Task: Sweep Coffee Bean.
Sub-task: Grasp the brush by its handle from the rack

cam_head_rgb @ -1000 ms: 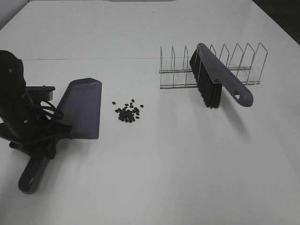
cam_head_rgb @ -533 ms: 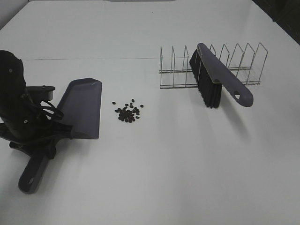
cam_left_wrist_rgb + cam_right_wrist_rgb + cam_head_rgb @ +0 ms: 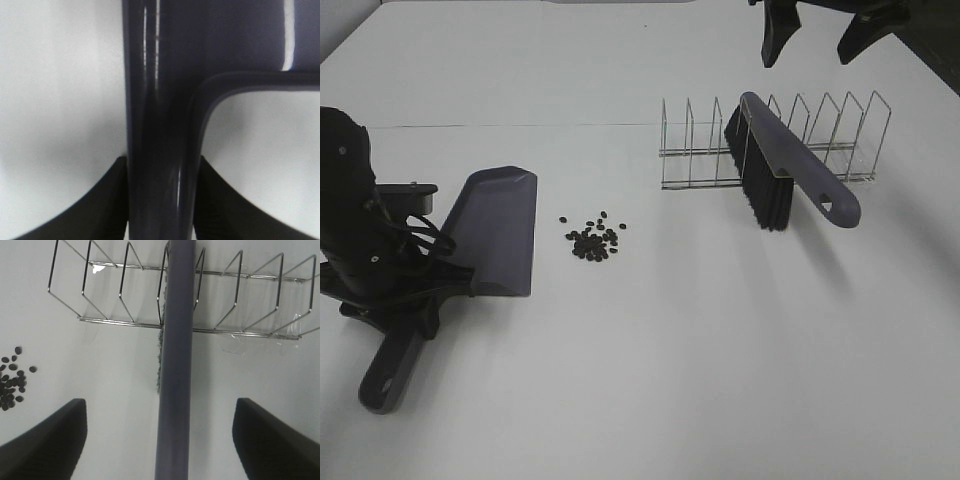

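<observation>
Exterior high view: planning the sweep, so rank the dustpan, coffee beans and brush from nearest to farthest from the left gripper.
1. The dustpan: its handle is in the left gripper, at left.
2. The coffee beans: a pile just right of the dustpan.
3. The brush: far right, propped in the wire rack.

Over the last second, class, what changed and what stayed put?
The right gripper, open, has come into view at the top, above the brush in the wire rack. The left gripper still clamps the dustpan by its handle; coffee beans and brush are unmoved.
</observation>
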You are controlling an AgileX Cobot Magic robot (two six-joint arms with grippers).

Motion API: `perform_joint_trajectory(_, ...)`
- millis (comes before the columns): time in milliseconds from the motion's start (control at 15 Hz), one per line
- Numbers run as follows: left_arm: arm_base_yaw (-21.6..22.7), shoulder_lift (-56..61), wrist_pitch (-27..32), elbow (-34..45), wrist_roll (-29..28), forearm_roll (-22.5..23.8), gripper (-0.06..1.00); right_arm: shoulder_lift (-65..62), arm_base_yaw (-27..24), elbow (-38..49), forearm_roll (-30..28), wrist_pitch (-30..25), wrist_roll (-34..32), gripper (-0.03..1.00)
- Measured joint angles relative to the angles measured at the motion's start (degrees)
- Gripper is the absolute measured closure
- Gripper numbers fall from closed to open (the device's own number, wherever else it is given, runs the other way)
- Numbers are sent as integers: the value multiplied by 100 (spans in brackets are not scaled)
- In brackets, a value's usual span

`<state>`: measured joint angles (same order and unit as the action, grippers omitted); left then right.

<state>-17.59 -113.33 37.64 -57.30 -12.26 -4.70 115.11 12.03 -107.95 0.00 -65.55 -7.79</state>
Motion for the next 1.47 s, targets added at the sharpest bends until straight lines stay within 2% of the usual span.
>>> perform_joint_trajectory(267, 0, 0, 0, 0, 0, 0, 62, 911, 0, -573, 0, 23, 57, 29)
perform_joint_trajectory(467, 0, 0, 0, 0, 0, 0, 62, 1329, 0, -584, -103, 149, 143, 29)
perform_joint_trajectory(733, 0, 0, 6, 0, 0, 0, 62, 1725, 0, -590, -292, 625, 149, 29)
perform_joint_trajectory(1200, 0, 0, 6, 0, 0, 0, 62, 2229, 0, -590, -435, 911, 149, 30)
perform_joint_trajectory(1333, 0, 0, 6, 0, 0, 0, 62, 2235, 0, -590, -435, 991, 143, 35)
perform_joint_trajectory(1467, 0, 0, 6, 0, 0, 0, 62, 2235, 0, -590, -453, 997, 86, 48)
